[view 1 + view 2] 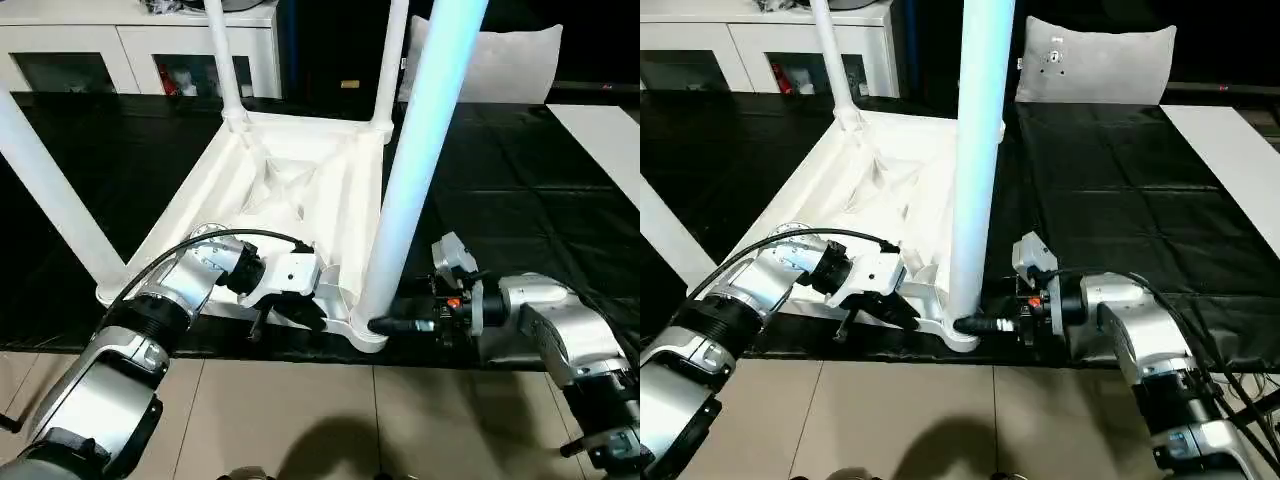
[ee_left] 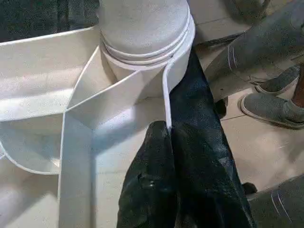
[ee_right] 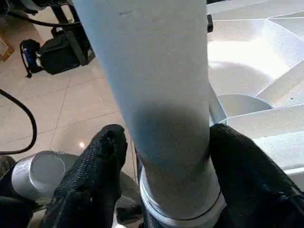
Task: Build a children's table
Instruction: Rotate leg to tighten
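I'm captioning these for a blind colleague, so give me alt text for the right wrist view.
Two black fingers of the right gripper sit on either side of a white table leg, near its ringed base. Behind it is the tabletop's ribbed white underside, and tiled floor lies to one side.

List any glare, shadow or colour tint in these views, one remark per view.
Left eye view: the near leg reads bluish-white down its length, and a dark shadow falls on the floor tiles. Right wrist view: bright glare on the tabletop underside; the leg is shaded between the fingers. Left wrist view: distinct shadows across the white underside.
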Controlling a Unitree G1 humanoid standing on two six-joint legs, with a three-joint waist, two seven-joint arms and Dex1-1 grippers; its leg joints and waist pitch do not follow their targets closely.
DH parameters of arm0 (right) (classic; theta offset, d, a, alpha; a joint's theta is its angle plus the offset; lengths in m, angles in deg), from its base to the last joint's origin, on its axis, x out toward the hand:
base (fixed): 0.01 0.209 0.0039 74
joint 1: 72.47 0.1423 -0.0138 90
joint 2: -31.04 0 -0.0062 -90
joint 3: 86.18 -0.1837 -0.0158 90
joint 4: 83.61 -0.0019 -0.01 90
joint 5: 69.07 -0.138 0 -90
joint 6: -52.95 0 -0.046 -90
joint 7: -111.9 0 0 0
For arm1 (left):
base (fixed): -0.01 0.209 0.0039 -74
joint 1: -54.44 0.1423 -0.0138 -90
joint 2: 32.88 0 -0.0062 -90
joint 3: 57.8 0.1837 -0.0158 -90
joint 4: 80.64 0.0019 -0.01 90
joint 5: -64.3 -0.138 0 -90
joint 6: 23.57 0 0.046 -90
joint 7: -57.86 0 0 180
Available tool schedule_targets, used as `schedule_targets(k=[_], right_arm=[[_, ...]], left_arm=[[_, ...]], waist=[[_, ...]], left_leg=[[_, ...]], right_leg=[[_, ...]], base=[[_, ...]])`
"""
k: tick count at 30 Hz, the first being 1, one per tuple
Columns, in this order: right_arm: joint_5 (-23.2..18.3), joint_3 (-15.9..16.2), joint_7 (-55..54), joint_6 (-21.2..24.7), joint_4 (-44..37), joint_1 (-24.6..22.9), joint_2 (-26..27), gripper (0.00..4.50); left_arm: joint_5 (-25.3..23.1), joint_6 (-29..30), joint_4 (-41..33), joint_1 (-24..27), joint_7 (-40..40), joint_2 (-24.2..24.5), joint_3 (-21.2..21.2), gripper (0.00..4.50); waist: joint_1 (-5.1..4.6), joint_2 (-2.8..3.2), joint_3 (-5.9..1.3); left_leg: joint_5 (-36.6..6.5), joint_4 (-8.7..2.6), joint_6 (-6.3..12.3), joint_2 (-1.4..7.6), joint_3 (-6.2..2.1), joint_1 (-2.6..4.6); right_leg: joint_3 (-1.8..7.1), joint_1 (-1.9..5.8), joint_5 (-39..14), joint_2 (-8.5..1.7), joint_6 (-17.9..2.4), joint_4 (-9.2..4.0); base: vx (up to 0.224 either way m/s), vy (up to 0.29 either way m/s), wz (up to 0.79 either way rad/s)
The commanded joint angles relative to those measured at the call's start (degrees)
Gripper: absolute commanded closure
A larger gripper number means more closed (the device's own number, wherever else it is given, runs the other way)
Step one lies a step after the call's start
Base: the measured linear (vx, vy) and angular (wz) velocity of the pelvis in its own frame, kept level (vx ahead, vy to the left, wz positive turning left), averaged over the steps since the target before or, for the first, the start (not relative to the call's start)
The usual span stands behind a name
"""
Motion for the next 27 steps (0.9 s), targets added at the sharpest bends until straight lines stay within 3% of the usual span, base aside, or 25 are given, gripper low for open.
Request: schedule_targets(k=[1, 5, 8, 10, 12, 14, 15, 16, 17, 18, 19, 20, 21, 22, 23, 24, 25, 26, 27], right_arm=[[-1.04, 0.60, 0.99, 0.45, -0.47, 0.51, 0.33, 1.88], [-1.83, 0.36, 0.68, 1.94, -1.53, 0.05, 0.78, 2.28], [-2.56, -0.16, -3.01, 4.05, -4.30, -1.56, 2.63, 2.45], [-1.83, -0.26, -5.77, 4.22, -4.91, -1.91, 3.68, 2.51], [1.89, -0.50, -14.75, 4.23, -4.38, -1.51, 6.74, 2.53], [3.74, -2.08, -23.59, 5.67, -2.86, -0.16, 10.55, 2.55], [3.90, -2.69, -25.90, 5.98, -2.43, 0.30, 11.80, 2.56], [3.96, -3.23, -27.76, 6.21, -2.17, 0.67, 12.84, 2.57], [4.75, -3.80, -31.48, 6.64, -1.63, 1.43, 14.62, 2.57], [5.66, -4.13, -34.57, 7.04, -1.33, 1.97, 16.01, 2.57], [6.52, -4.79, -38.61, 7.60, -0.46, 2.83, 17.89, 2.57], [7.14, -5.61, -42.66, 8.09, 0.45, 3.63, 19.64, 2.57], [7.87, -6.14, -46.00, 7.84, 1.64, 4.42, 20.98, 2.57], [9.23, -6.39, -49.21, 6.05, 3.14, 5.24, 22.37, 2.57], [9.51, -6.34, -49.38, 5.54, 3.41, 5.35, 22.49, 2.57], [9.80, -6.28, -49.56, 5.01, 3.68, 5.47, 22.62, 2.57], [9.97, -6.39, -49.79, 3.85, 4.33, 5.68, 22.93, 2.03], [10.26, -6.73, -50.67, 3.11, 4.91, 5.92, 23.31, 1.89], [10.25, -7.08, -51.25, 2.46, 5.42, 6.16, 23.63, 1.89]], left_arm=[[-2.02, -1.03, -0.01, 0.46, 1.42, -0.32, 2.47, 4.50], [-1.94, 0.00, 0.12, 0.50, 1.13, -0.34, 2.22, 4.50], [-1.19, 4.76, 0.30, 0.02, -2.63, -1.74, 0.34, 4.50], [-0.75, 6.76, 0.18, -0.18, -4.20, -2.47, -0.45, 4.50], [-0.06, 11.16, -0.15, -0.68, -8.56, -4.25, -2.27, 4.50], [0.97, 15.38, -0.86, -0.97, -12.36, -6.17, -4.04, 4.50], [1.19, 16.57, -0.96, -1.13, -13.98, -6.84, -4.65, 4.50], [1.32, 17.63, -1.05, -1.29, -15.51, -7.46, -5.17, 4.50], [1.40, 19.20, -1.23, -1.51, -17.90, -8.53, -5.84, 4.50], [1.32, 20.75, -1.53, -1.65, -19.95, -9.47, -6.48, 4.50], [1.23, 22.15, -1.71, -1.87, -22.54, -10.65, -7.18, 4.50], [1.10, 23.61, -1.77, -2.12, -25.21, -11.82, -7.90, 4.50], [0.92, 24.42, -1.57, -2.41, -27.87, -12.91, -8.52, 4.50], [0.43, 25.33, -1.28, -2.81, -31.52, -14.27, -9.12, 4.50], [0.33, 25.36, -1.20, -2.90, -32.04, -14.47, -9.15, 4.50], [0.22, 25.40, -1.12, -2.99, -32.57, -14.67, -9.19, 4.50], [0.12, 25.33, -0.92, -3.18, -33.52, -15.06, -9.34, 4.50], [0.07, 25.52, -0.87, -3.37, -34.46, -15.40, -9.53, 4.50], [-0.04, 25.80, -0.89, -3.55, -35.32, -15.63, -9.67, 4.50]], waist=[[-0.25, -1.01, -4.82], [-0.23, -1.00, -4.85], [-0.35, -0.89, -4.72], [-0.40, -0.93, -4.52], [-0.85, -0.89, -4.20], [-1.72, -0.83, -3.86], [-3.35, -0.25, -3.76], [-4.02, 0.29, -3.85], [-4.73, 0.77, -3.92], [-4.93, 2.09, -4.00], [-5.20, 2.27, -3.32], [-6.09, 0.85, -2.55], [-5.67, -1.59, -2.50], [-6.55, -2.54, -2.28], [-7.05, -2.64, -2.70], [-7.24, -1.42, -3.39], [-7.85, 0.63, -4.52], [-7.28, 1.94, -5.00], [-7.80, 1.48, -4.60]], left_leg=[[-4.04, -4.57, 3.20, 2.07, 0.20, -0.71], [-3.77, -4.58, 3.28, 2.14, 0.16, -0.72], [-4.23, -4.64, 2.77, 2.09, 0.23, -0.57], [-5.65, -4.64, 2.14, 1.81, 0.26, -0.34], [-7.05, -4.54, 1.33, 1.54, 0.31, -0.17], [-10.32, -3.93, 0.42, 0.96, 0.43, 0.34], [-13.99, -3.43, 0.16, 1.12, 0.04, 0.76], [-15.85, -3.72, 0.51, 1.85, -0.30, 0.71], [-17.90, -4.38, 0.96, 3.13, -0.86, 0.28], [-24.42, -7.67, 1.64, 7.50, -3.23, -1.51], [-31.56, -10.45, 0.52, 9.17, -3.44, 0.14], [-34.02, -10.14, -0.32, 7.93, -3.17, 0.24], [-29.33, -4.78, -2.19, 1.03, -0.52, 3.34], [-17.34, 2.07, 0.28, -3.28, 1.99, 5.58], [-14.99, 1.08, 1.44, -2.86, 1.55, 2.55], [-13.31, -1.22, 2.38, -0.50, 0.12, -1.10], [-13.72, -3.31, 2.51, 2.93, -2.17, -2.33], [-14.41, -4.68, 3.24, 5.40, -3.54, -2.41], [-16.08, -6.26, 3.68, 6.64, -3.96, -1.35]], right_leg=[[3.82, 4.36, -24.68, -3.07, -1.72, -4.57], [3.81, 4.35, -24.27, -3.00, -1.77, -4.47], [3.77, 4.31, -25.13, -2.95, -1.56, -4.74], [3.47, 4.21, -28.02, -3.06, -0.54, -5.32], [2.95, 3.93, -31.39, -2.95, 0.84, -6.05], [1.56, 3.52, -36.52, -2.65, 3.63, -7.38], [-0.83, 3.88, -38.71, -2.44, 6.29, -9.05], [-1.47, 4.59, -37.57, -2.27, 6.79, -9.27], [-1.52, 5.55, -35.28, -2.34, 6.76, -8.74], [1.14, 7.89, -26.30, -2.56, 4.55, -2.35], [4.61, 6.09, -13.72, -2.21, -0.45, 1.82], [5.80, 5.43, -12.70, -2.28, -1.23, 1.71], [3.11, 2.61, -37.97, -2.05, 3.17, -7.05], [0.16, -1.15, -55.52, -3.33, 7.49, -10.84], [-0.62, 1.76, -56.33, -3.49, 10.00, -10.42], [-2.17, 5.51, -49.11, -3.38, 13.37, -10.24], [-0.91, 7.63, -36.73, -3.50, 11.31, -7.50], [1.05, 7.91, -27.89, -3.98, 8.00, -3.94], [3.52, 6.01, -14.86, -3.97, 1.94, -2.01]], base=[[0.000, 0.000, 0.00], [0.000, 0.000, 0.00], [0.000, 0.000, 0.00], [0.000, 0.000, 0.00], [0.000, 0.000, 0.00], [-0.025, -0.002, 0.00], [0.000, 0.000, 0.00], [0.000, 0.000, 0.00], [0.000, 0.000, 0.00], [-0.062, 0.003, -0.09], [-0.062, 0.003, -0.09], [0.000, 0.000, 0.00], [0.000, 0.000, 0.00], [0.000, 0.000, 0.00], [0.072, -0.016, -0.16], [0.080, 0.031, -0.38], [0.080, 0.031, -0.38], [0.000, 0.000, 0.00], [0.063, 0.016, 0.04]])
